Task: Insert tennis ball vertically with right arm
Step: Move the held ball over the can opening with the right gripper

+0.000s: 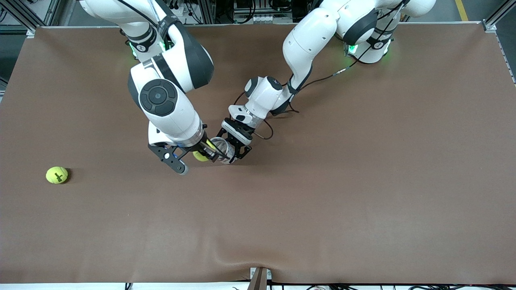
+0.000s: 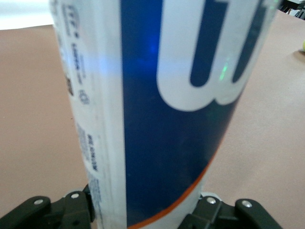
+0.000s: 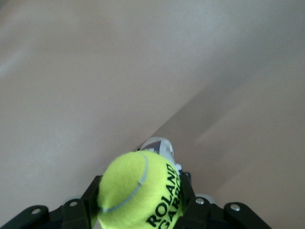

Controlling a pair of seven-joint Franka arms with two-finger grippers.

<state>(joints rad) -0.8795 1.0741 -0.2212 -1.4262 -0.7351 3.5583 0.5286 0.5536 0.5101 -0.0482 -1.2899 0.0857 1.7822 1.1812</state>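
On the brown counter, the left gripper pinches a clear tennis-ball can with a blue label, mouth up. The right gripper is clamped on a yellow tennis ball just beside that mouth. Centre the ball over the opening, lower straight, then release. A spare ball lies toward the right arm's end.

Spare tennis ball on brown tbl cover — toward right arm's end, well apart from the rest.
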